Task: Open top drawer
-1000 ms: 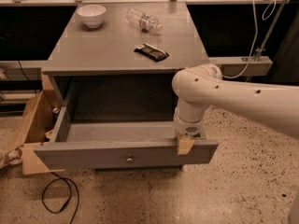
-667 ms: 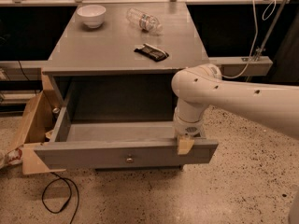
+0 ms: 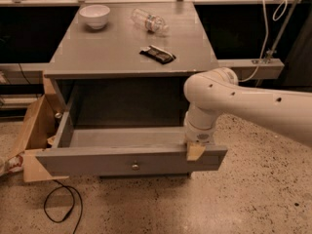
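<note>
The top drawer (image 3: pixel 97 162) is a wide grey drawer with a small round metal knob (image 3: pixel 135 166) at the centre of its front. It stands pulled far out of the grey cabinet (image 3: pixel 122 52), and its deep box looks empty. My gripper (image 3: pixel 196 149) hangs from the white arm (image 3: pixel 243 104) at the right part of the drawer's front edge. A tan fingertip (image 3: pixel 195 152) rests against the top of the drawer front.
On the cabinet top lie a white bowl (image 3: pixel 94 16), a clear plastic bottle (image 3: pixel 149 20) on its side and a dark snack bar (image 3: pixel 157 54). A cardboard box (image 3: pixel 34 130) stands left of the drawer. A black cable (image 3: pixel 61 206) loops on the speckled floor.
</note>
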You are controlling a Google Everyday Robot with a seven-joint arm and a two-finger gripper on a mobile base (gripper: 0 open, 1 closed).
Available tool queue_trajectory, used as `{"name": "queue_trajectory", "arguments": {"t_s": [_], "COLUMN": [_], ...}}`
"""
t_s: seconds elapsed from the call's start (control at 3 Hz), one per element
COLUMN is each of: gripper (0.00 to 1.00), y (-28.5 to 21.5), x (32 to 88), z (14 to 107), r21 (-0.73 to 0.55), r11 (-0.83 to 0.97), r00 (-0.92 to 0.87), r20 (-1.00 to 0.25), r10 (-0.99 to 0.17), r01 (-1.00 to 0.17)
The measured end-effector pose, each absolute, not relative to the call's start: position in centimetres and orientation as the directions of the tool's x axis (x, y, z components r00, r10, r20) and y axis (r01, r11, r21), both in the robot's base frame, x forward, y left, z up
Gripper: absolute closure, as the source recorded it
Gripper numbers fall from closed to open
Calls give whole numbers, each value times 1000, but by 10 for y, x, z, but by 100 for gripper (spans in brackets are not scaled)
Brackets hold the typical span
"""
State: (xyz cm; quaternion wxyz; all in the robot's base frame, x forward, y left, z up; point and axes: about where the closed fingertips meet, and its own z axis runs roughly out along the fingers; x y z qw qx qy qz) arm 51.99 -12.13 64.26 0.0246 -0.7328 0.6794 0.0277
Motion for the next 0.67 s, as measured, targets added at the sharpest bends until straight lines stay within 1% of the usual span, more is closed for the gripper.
{"name": "queue_trajectory", "arguments": {"t_s": [0.33, 0.67], "gripper": [22, 0], "y": [-125, -152], "x": [519, 506], "z": [649, 707], "r21": [-29, -169], "r11": [-67, -13], "r00": [69, 33], "r20": [-83, -117], "r10": [-994, -993], "r01": [-997, -986]}}
